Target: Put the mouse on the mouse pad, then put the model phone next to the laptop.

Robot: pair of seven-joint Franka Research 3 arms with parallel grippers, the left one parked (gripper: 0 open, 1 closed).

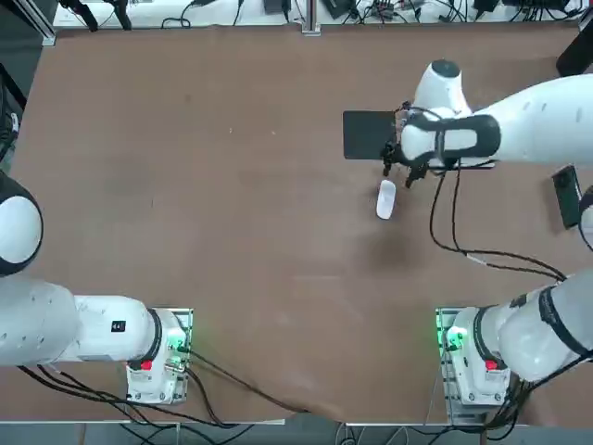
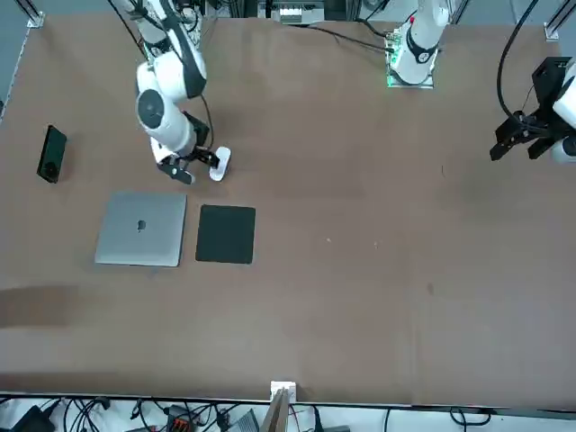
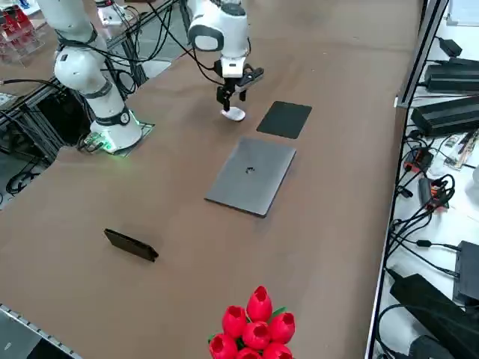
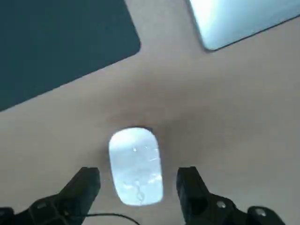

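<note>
i've got the right gripper (image 4: 138,187) spread wide above the mouse (image 4: 136,165), holding nothing; mouse on the table (image 1: 232,232), at 5 o'clock off the pad (image 1: 366,134).

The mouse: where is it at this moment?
In the front view, the mouse lies on the bare table left of centre, just beyond the mouse pad and not on it, with the open right gripper right above it.

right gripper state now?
Right gripper: open, empty, fingers either side of the mouse on the table, not gripping.
</note>
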